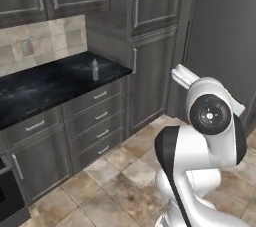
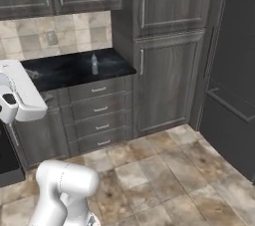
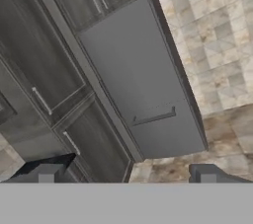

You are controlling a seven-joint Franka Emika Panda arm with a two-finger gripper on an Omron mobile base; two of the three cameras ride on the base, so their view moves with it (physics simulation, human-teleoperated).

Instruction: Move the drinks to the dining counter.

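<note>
On the black bench (image 1: 45,83), near its right end beside the tall cabinet (image 1: 150,66) and towards the front edge above the drawers, the bottle (image 1: 95,70) stands upright, its long axis vertical and its cap on top; from the right base view it is the same slim clear shape (image 2: 94,64), standing alone on the dark top above the stack of drawers (image 2: 99,115). Its cap colour is too small to make out. The gripper (image 3: 126,173) is well apart from the bottle: the hand view looks along the jaws at the grey fridge (image 3: 141,80) and dark cabinet doors, rolled sideways, with beige floor tiles (image 3: 217,35) at the right, and the bottle is not between or beside the jaws. The two dark fingertips (image 3: 47,172) rise far apart at the bottom corners of that view, so the jaws stand wide open, holding nothing and touching nothing. In the left base view the arm (image 1: 210,136) rises from the lower right over the tiled floor, its hand raised near the fridge side, away from the bench.
</note>
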